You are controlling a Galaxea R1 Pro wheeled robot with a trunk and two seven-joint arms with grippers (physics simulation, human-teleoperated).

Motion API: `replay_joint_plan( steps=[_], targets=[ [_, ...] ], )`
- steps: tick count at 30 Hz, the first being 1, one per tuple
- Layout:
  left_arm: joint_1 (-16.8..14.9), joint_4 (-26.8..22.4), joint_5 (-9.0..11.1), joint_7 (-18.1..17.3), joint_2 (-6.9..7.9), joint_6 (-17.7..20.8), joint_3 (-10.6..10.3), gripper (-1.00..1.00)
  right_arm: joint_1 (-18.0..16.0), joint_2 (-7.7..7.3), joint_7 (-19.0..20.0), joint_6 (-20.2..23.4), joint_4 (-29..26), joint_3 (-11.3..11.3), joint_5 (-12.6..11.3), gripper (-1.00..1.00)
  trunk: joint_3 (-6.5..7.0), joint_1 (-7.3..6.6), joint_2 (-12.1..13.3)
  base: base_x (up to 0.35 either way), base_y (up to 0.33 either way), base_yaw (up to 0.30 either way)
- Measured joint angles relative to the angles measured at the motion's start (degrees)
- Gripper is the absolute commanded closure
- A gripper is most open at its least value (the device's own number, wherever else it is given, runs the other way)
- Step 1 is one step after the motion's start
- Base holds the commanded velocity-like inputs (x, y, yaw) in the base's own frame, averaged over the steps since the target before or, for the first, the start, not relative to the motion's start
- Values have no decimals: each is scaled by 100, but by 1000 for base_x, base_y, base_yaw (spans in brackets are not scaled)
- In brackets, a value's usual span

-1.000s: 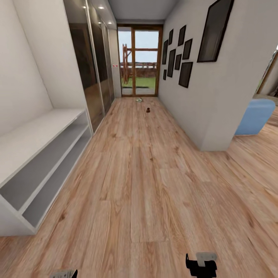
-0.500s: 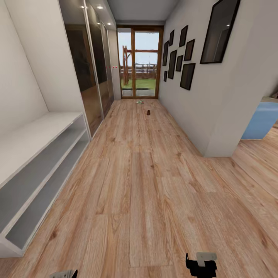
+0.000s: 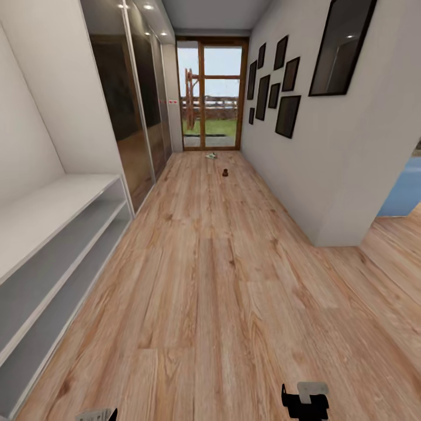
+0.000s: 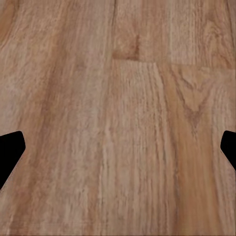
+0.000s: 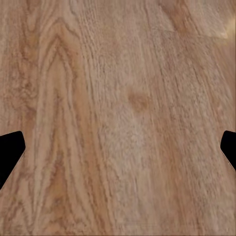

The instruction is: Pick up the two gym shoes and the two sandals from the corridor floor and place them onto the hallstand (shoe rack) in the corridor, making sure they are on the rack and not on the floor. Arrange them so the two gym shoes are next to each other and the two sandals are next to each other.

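Far down the corridor floor point(image 3: 210, 280), near the glass door, lies a small pale gym shoe point(image 3: 211, 155). A little nearer sits a dark brown sandal point(image 3: 225, 172). Both are tiny at this distance, and the other shoe and sandal are out of view. My left gripper point(image 3: 96, 415) and right gripper point(image 3: 304, 401) peek in at the lower edge of the head view. In the wrist views the left gripper point(image 4: 118, 152) and right gripper point(image 5: 118, 152) hang open over bare planks, with dark fingertips point(image 4: 10, 150) wide apart.
The hallstand, a plain white low bench point(image 3: 52, 234) with two open shelves, runs along the left wall. Behind it stand dark glossy wardrobe doors point(image 3: 131, 111). A white wall with black frames point(image 3: 286, 111) ends at a corner point(image 3: 327, 240) on the right, with a blue object point(image 3: 406, 196) past it.
The whole picture has shifted as the camera rolls forward down the corridor: the bench slides off to the lower left and the wall corner comes nearer. Both grippers keep their place in the view.
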Motion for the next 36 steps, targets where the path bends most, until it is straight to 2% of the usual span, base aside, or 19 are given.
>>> replay_joint_plan(
  steps=[36],
  targets=[
    [2, 0, 0, 0, 0, -1, 1, -100, 0, 7, -17, 0, 0, 1, -6, -100, 0, 0, 0, 337, 0, 0]
  ],
)
